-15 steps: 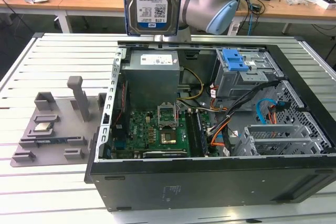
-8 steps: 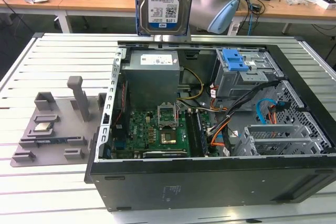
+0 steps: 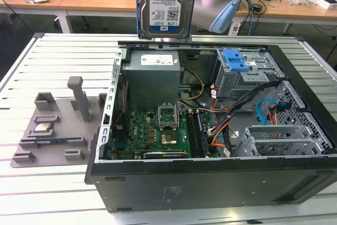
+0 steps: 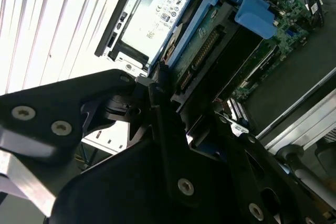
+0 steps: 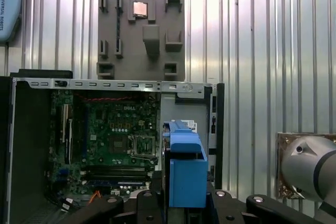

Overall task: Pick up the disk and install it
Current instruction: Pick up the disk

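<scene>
Disk (image 3: 167, 5), gripped upright by the hand (image 5: 185, 205), hangs above the open case (image 3: 210, 183) holding motherboard (image 3: 152, 130) and drive cage (image 3: 238, 85).

So the disk (image 3: 167, 3) is bare silver metal with a slightly glossy paper label and a blue plastic frame. The table (image 3: 52, 56) is ribbed metal slats, pretty shiny. The fixture tray (image 3: 58, 125) looks like matt grey plastic. The computer case (image 3: 210, 183) has a smooth matt black shell, and the drive cage (image 3: 247, 80) is dull grey sheet metal.

The exterior view looks down on the case (image 3: 210, 183); both wrist views see inside it from above.
</scene>
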You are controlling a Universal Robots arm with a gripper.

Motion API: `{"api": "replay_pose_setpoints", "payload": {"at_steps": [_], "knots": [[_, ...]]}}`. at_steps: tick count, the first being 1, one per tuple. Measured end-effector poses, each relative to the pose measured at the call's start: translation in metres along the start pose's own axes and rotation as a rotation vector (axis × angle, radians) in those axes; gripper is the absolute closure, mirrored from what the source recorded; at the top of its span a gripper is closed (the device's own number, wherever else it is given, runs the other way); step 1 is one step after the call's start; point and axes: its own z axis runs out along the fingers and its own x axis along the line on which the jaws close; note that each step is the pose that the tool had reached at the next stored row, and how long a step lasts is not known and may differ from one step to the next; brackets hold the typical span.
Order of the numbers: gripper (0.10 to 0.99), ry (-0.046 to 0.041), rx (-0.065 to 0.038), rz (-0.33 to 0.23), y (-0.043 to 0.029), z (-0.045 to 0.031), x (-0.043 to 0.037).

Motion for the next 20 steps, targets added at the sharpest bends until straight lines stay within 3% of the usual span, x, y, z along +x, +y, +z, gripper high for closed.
{"api": "replay_pose_setpoints", "payload": {"at_steps": [3,20], "knots": [[0.722,0.0,0.0,0.0,0.0002,-0.0001,0.0128],[0.722,-0.0001,0.0,0.0,0.0003,0.0018,0.0369]]}}
